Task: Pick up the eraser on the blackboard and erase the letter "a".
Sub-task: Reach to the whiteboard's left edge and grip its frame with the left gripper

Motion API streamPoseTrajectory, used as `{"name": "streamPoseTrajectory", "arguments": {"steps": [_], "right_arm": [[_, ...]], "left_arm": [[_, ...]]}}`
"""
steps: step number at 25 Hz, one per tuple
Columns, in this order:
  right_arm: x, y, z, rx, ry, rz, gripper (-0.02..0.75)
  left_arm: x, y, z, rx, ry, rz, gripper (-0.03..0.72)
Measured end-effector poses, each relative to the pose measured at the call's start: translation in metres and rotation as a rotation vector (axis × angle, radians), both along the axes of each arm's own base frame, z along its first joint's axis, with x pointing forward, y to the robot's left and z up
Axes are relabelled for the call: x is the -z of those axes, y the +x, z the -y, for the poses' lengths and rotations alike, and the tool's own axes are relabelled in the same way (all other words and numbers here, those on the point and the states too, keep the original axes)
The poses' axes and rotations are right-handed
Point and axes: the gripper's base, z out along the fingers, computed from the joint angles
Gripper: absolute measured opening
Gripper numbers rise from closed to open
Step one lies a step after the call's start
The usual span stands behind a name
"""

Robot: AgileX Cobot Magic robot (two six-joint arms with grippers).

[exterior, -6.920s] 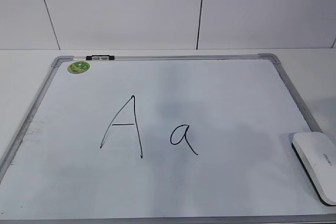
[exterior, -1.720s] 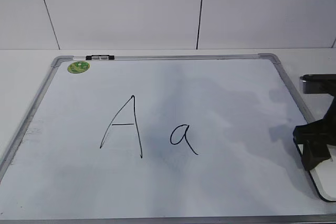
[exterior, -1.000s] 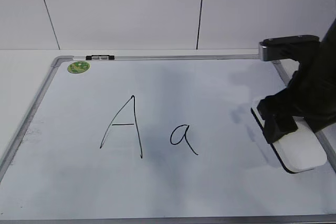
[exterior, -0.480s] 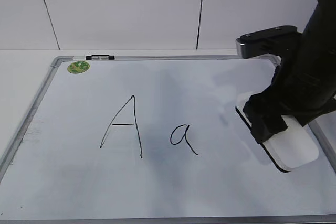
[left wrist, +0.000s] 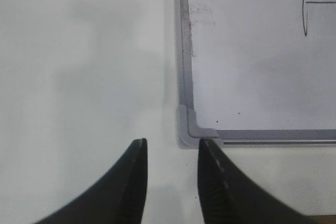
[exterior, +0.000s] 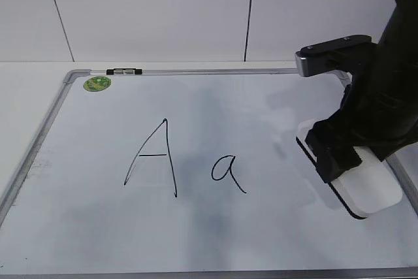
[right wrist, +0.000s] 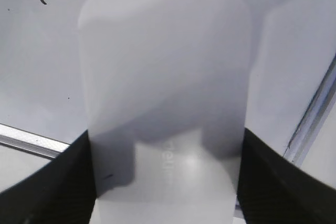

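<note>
Exterior view: my right claw [exterior: 341,161] clamped on eraser [exterior: 369,184], over right part of blackboard [exterior: 39,138], letter "a" [exterior: 227,173] intact. I judge carry step; next, sweep left, press felt onto "a", avoid capital "A" [exterior: 153,158]. Left claw [left wrist: 170,182] spread, holding nothing, over table [left wrist: 79,77]. Count: one eraser, two letters.

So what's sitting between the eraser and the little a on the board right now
Nothing: in the exterior view, only bare blackboard surface separates the eraser, held in the right end effector, from the letter "a".
</note>
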Motion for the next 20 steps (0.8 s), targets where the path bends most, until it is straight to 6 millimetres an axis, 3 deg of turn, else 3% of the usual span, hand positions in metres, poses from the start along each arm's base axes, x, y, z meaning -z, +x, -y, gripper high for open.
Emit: {"name": "streamPoseTrajectory", "arguments": {"steps": [6,12,20], "right_arm": [[0.000,0.000,0.000,0.001,0.004,-0.002,0.539],[0.000,0.000,-0.001,0.004,0.011,-0.005,0.539],[0.000,-0.004,0.002,0.004,-0.022,-0.044,0.539]], "left_arm": [[-0.007,0.043,0.003,0.005,-0.070,-0.131,0.245],[-0.025,0.101,0.000,-0.007,-0.081,-0.209,0.245],[-0.021,0.179,-0.002,-0.016,-0.107,-0.322,0.249]]}}
